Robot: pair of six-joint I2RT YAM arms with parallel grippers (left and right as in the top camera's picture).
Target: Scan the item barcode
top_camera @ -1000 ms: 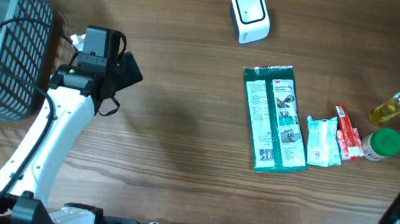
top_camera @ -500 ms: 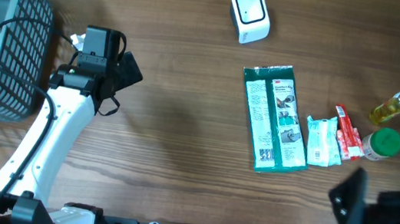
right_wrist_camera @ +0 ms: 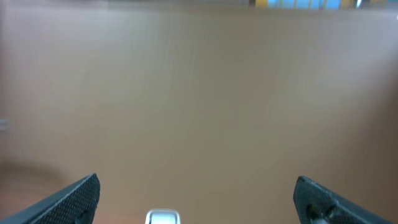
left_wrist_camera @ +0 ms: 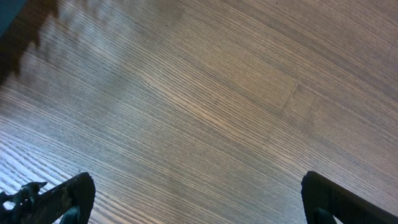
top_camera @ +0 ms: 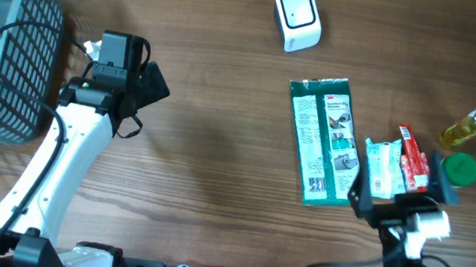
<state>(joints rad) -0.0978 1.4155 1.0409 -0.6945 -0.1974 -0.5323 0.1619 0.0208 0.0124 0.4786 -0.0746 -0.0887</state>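
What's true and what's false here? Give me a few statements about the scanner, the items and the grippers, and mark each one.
1. The scanner sits apart from the green box. True.
2. The left gripper holds the box. False: it is open over bare table, near the basket.
3. The right gripper is open and holds nothing. True.
4. The bottle lies in the basket. False: it lies on the table at the far right, beside the green-capped jar.
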